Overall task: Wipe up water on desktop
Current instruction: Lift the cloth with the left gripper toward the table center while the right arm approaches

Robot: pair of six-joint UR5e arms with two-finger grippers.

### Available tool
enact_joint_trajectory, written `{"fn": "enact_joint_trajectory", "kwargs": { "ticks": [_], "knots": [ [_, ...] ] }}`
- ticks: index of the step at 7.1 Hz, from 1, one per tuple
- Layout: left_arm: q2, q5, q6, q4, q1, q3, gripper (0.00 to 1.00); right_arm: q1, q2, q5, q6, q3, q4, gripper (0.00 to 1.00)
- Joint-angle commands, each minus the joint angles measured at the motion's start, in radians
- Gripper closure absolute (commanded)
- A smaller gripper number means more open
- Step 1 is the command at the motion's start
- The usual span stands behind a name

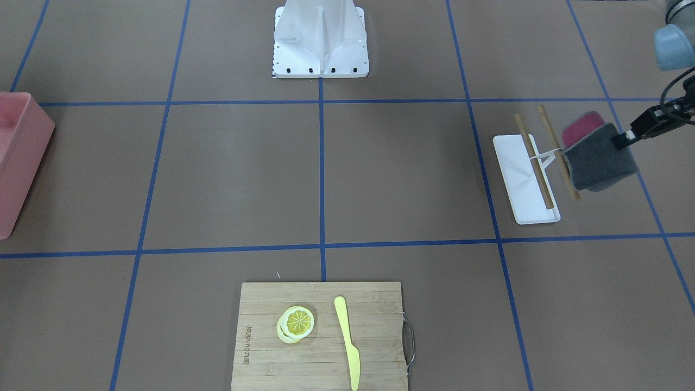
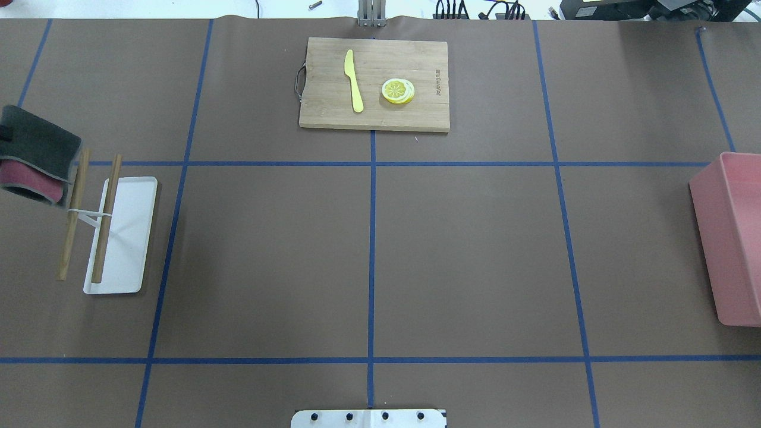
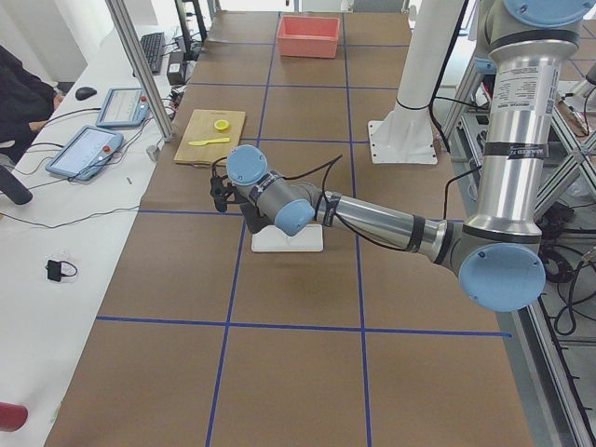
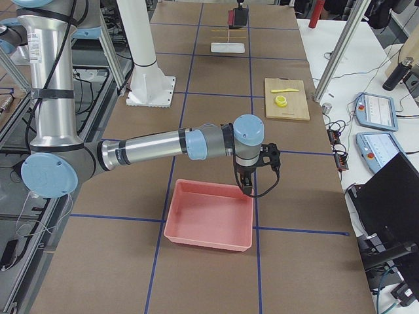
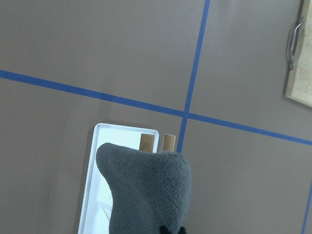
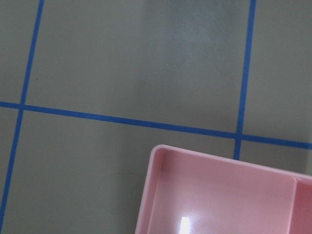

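From the front, you see the left gripper (image 1: 620,142) clenched on a gray cloth (image 1: 600,160) with a red inside. It is held above the desktop (image 1: 233,174), just beside the wooden rods (image 1: 545,157) racked over the white tray (image 1: 524,187). Overhead, you find that cloth at the left edge, the cutting board (image 2: 374,113) with yellow knife (image 2: 354,83) and lemon slices (image 2: 398,91) at the far side, and the pink bin (image 2: 728,238) at the right. From the right end, the right gripper (image 4: 245,185) hangs over the bin's rim; it is open and empty. Your left wrist camera shows the cloth over the tray and rod ends.
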Motion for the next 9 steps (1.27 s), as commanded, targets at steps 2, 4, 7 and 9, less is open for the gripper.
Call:
{"fn": "enact_joint_trajectory", "kwargs": {
  "ticks": [2,4,7,9],
  "knots": [
    [-0.139,0.032,-0.408,0.008,-0.013,0.001,1.00,-0.137,0.049,-0.001,0.040,-0.006,0.307,0.00],
    [-0.217,0.150,-0.616,0.003,0.070,-0.010,1.00,-0.276,0.199,-0.004,0.262,0.002,0.389,0.00],
    [-0.315,0.418,-0.890,0.009,0.368,-0.034,1.00,-0.446,0.280,-0.024,0.332,0.002,0.602,0.00],
    [-0.500,0.533,-1.010,0.259,0.502,-0.033,1.00,-0.619,0.314,-0.178,0.431,0.049,0.668,0.00]
  ]
}}
